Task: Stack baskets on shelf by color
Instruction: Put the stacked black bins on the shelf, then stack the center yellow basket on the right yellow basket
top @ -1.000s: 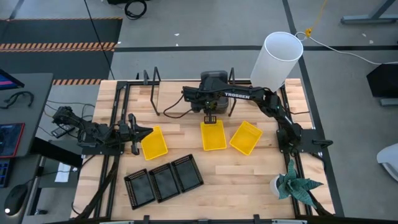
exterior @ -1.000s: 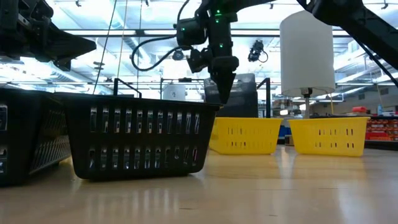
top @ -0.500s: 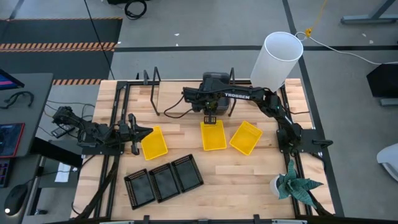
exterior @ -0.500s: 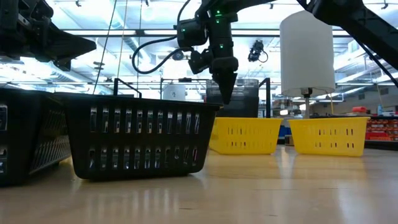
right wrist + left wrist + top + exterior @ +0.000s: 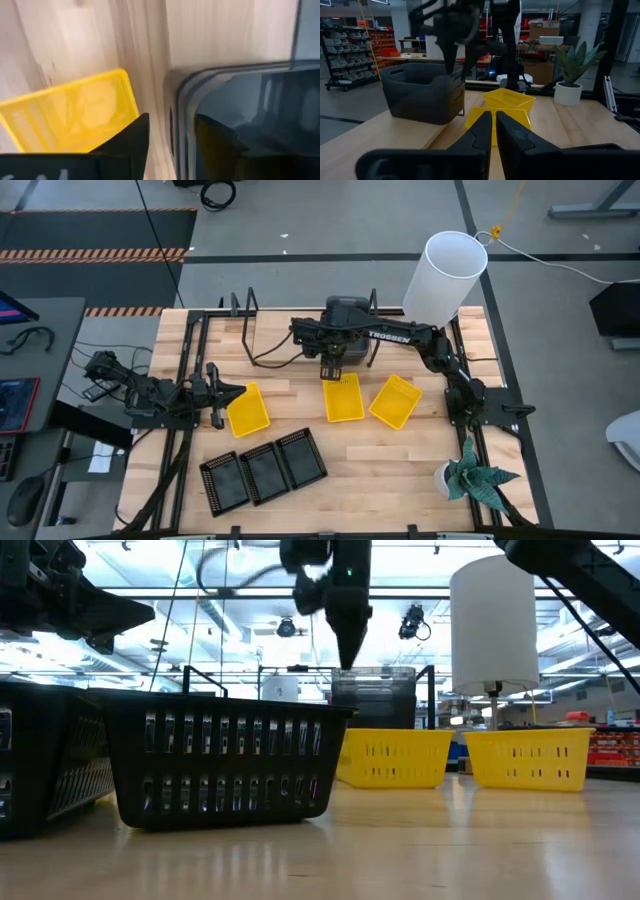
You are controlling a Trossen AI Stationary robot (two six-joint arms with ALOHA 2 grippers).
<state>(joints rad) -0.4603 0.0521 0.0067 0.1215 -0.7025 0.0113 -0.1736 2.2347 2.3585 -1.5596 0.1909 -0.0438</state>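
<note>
The dark grey baskets [image 5: 347,314] sit nested on the shelf [image 5: 275,322] at the table's far edge. My right gripper [image 5: 330,370] hangs open above their near rim [image 5: 175,95], pointing down, and holds nothing. Three yellow baskets lie on the tabletop: one just in front of that gripper [image 5: 343,397], one to its right [image 5: 396,401], one to its left [image 5: 248,409]. Three black baskets [image 5: 262,470] lie side by side near the front edge. My left gripper [image 5: 228,392] is shut, beside the left yellow basket's left edge. My left gripper points level toward the table's right, with its shut fingertips [image 5: 490,122] at the left yellow basket's edge [image 5: 482,112]. Whether they touch it, I cannot tell.
A tall white cylinder [image 5: 447,275] stands at the far right. A potted plant [image 5: 472,475] stands at the near right. Black frame rails [image 5: 185,370] run along the table's left and right sides. Bare wood lies between the yellow and black baskets.
My right gripper has gone up from the dark grey baskets' near rim and a little toward the table's left. It now hangs clear above them. The baskets have settled slightly lower.
</note>
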